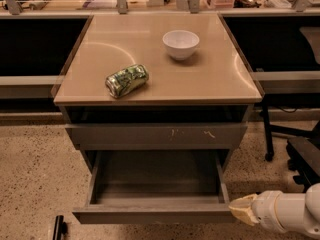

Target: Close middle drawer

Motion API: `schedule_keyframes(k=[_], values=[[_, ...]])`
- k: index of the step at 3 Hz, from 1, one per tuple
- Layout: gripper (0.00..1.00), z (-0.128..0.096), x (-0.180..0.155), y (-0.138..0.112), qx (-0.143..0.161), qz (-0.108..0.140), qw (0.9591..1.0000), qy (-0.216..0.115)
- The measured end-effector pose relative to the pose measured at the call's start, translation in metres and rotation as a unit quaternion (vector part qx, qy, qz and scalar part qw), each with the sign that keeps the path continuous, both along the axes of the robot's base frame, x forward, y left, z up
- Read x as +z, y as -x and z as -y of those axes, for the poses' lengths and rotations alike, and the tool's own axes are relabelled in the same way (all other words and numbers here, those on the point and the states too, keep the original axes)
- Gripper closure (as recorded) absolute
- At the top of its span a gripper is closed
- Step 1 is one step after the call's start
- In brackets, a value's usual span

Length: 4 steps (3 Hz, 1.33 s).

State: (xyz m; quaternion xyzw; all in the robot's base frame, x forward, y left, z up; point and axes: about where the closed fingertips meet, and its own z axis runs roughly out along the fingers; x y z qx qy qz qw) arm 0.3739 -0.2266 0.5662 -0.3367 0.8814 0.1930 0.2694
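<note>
Middle drawer (150,215) is pulled well out, empty as far as I can see. Its plain front is the lowest grey band, directly left of my fingertips. The thin side walls run back from there, away from me and under the cabinet.

Gripper (242,210) is low at the drawer's right front corner, tip touching or just short of the front edge, can't tell which. Fingers look pinched together into one tan wedge, no gap showing, holding nothing.

Handling, my guess:
- Rigid box on slides, light while empty, should roll with a steady push.
- No handle, so nothing to grab. This is a push on the flat front.
- The front is smooth, so the tip may skate sideways.
- Pushing at the corner could rack the drawer in its slides. Better to move the contact left toward the middle of the front, then push straight back.

Just above and left of the fingers is the scratched drawer front (155,135), closed. Leave it alone.

Higher up on the tabletop (215,79) are a crushed green can (127,80) to the left and a white bowl (181,44) further back. Both are well apart from my fingers. A hard slam could jolt them, so ease it shut.
</note>
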Motion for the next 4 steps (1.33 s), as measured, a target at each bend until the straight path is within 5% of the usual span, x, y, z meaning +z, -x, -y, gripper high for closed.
schedule_keyframes(k=[3, 4], values=[[1.0, 0.033, -0.12, -0.005, -0.06, -0.015, 0.9935, -0.096], [1.0, 0.031, -0.144, -0.012, -0.07, -0.027, 0.9926, -0.095]])
